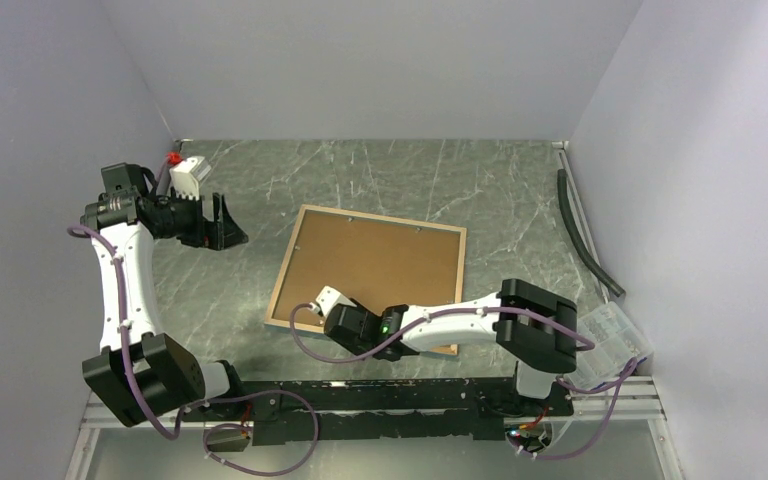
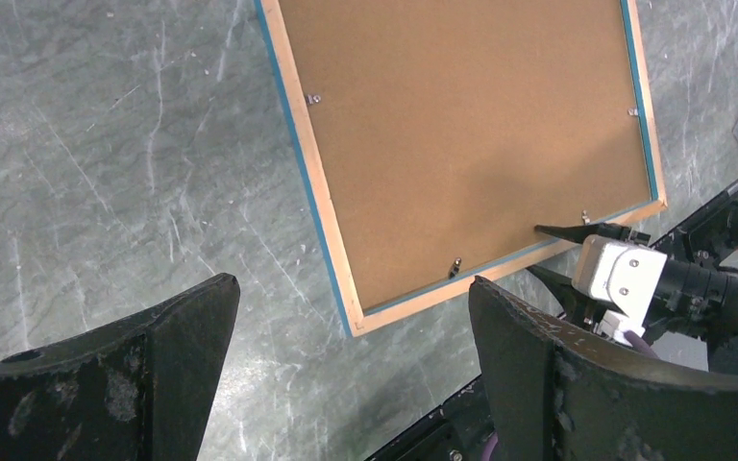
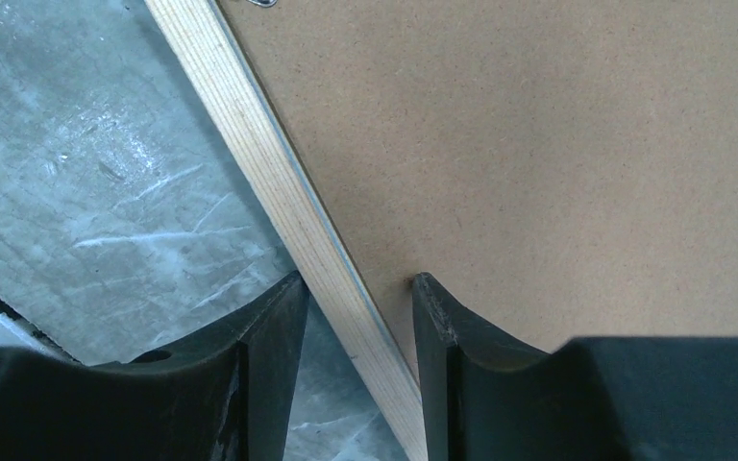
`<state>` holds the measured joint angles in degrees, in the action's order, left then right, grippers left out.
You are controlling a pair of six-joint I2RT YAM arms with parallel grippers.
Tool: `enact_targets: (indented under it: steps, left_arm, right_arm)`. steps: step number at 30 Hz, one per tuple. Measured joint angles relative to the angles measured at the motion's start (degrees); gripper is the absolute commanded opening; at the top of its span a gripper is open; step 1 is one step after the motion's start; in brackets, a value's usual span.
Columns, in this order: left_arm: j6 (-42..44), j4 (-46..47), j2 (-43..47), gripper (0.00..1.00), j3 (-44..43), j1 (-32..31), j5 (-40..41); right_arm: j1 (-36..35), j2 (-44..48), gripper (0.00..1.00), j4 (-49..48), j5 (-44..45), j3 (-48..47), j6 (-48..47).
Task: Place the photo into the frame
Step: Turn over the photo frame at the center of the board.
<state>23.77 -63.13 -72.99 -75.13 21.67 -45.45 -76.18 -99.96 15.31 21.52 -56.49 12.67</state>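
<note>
The frame (image 1: 282, 272) lies face down on the marble table, pale wood rim up, with the brown backing board (image 1: 380, 260) inside it. Its turquoise edge (image 2: 300, 182) shows in the left wrist view. The photo is hidden. My right gripper (image 1: 312, 312) is low at the frame's near-left part. Its jaws (image 3: 356, 283) straddle the wood rim (image 3: 279, 182), one finger over the table and one on the board, with a gap left. It also shows in the left wrist view (image 2: 538, 252). My left gripper (image 1: 225, 225) hangs wide open and empty (image 2: 351, 288) to the frame's left.
The white block with a red piece (image 1: 188, 172) is the camera mount on my left gripper. A black hose (image 1: 580, 230) runs along the right wall. A clear plastic box (image 1: 615, 340) lies at the near right. Small metal clips (image 2: 314, 98) dot the frame's rim.
</note>
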Motion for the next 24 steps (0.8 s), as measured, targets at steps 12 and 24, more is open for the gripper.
enact_targets:
  steps: [12,24]
  left_arm:
    - [2.2,-2.1,0.0,0.95,0.0,0.0,-1.4]
    - [2.6,-2.4,0.0,0.95,0.0,0.0,-2.8]
  right_arm:
    - [1.1,0.1,0.61,-1.4,-0.9,0.3,-1.3]
    - [1.9,0.1,0.43,-2.7,-2.3,0.7,-2.0]
